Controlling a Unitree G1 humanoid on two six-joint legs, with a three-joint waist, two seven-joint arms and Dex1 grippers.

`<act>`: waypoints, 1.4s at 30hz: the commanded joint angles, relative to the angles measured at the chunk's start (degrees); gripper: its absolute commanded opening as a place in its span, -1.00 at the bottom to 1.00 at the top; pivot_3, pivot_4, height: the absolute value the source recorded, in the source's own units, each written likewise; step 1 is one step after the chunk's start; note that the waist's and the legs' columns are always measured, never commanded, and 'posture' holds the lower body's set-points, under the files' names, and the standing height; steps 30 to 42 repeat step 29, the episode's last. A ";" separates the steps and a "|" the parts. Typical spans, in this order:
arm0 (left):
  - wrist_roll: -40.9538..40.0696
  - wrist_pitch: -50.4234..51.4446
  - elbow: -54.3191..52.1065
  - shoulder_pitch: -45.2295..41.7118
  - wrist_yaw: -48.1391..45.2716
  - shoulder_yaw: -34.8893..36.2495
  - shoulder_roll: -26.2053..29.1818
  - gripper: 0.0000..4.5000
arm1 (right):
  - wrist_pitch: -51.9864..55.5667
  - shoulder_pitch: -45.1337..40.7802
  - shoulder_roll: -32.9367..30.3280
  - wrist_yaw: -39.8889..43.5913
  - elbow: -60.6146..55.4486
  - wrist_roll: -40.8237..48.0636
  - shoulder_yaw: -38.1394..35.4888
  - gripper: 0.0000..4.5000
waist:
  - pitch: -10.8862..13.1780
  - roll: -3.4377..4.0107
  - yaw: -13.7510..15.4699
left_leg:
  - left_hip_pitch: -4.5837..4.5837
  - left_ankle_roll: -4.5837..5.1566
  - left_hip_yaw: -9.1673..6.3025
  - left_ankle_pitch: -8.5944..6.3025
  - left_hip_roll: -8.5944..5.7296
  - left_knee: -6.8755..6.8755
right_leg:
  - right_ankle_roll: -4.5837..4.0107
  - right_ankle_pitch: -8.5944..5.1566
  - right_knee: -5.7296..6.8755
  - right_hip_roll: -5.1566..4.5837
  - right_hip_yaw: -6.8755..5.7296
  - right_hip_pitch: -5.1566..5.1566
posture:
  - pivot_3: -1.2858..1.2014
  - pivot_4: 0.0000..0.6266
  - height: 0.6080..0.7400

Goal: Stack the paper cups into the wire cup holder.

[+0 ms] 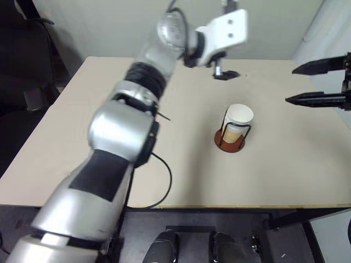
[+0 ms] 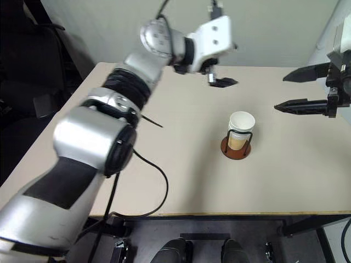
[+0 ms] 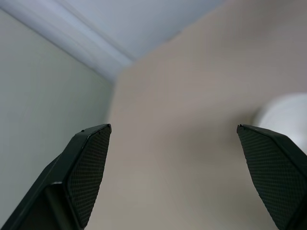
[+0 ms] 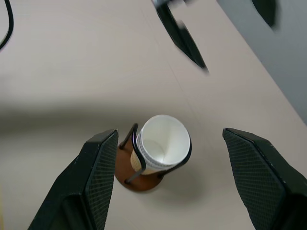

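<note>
The paper cups [image 1: 238,123] sit in the wire cup holder [image 1: 230,139] mid-table [image 1: 66,142]. Both hands, left hand [image 2: 222,82] at 12 o'clock, right hand [image 1: 317,82] at 2 o'clock, are spread and empty. Back away gently; don't bump it.

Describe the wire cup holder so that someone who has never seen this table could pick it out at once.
Look at the beige table, right of its middle. There stands the wire cup holder: thin black wire loops rising from a round reddish-brown disc base. White-rimmed paper cups with a tan lower band sit inside it, and it is the one freestanding thing on the tabletop.
</note>
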 commanded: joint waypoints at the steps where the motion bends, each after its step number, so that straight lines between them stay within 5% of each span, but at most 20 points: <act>1: -7.41 6.16 -2.80 1.95 -11.62 5.96 4.83 0.99 | -3.34 3.22 -0.04 -1.34 -0.19 -0.47 -3.71 0.56 | 0.00 0.00 -0.01 | -0.02 -0.04 -0.01 0.04 0.00 0.04 | -0.01 0.01 0.01 0.01 -0.01 -0.01 | 0.03 -0.52 1.00; 9: -17.52 20.98 -12.55 10.64 -13.89 13.65 12.97 0.99 | -12.18 14.94 4.12 -6.51 4.87 -3.89 -6.36 0.56 | -0.02 0.03 0.33 | -0.16 -0.08 -0.02 0.12 -0.05 0.48 | -0.07 0.03 -0.02 -0.01 -0.06 0.11 | 0.03 -0.52 1.00; 22: -19.33 26.92 -18.80 16.10 -3.82 14.30 20.87 0.99 | -12.15 16.51 8.09 -11.67 2.36 -2.83 -6.63 0.56 | 0.01 0.04 -0.71 | -0.02 0.06 0.02 0.25 0.01 0.35 | -0.41 0.27 -0.06 0.07 0.08 0.11 | 0.03 -0.52 1.00; 42: -20.97 29.81 -23.09 20.44 -3.39 13.89 21.84 0.99 | -9.25 18.63 9.44 -14.49 -1.00 -1.53 -8.40 0.56 | 0.01 0.08 -0.55 | -0.04 0.20 -0.18 0.31 -0.04 0.35 | -0.57 0.39 -0.04 0.09 -0.05 0.18 | 0.03 -0.52 1.00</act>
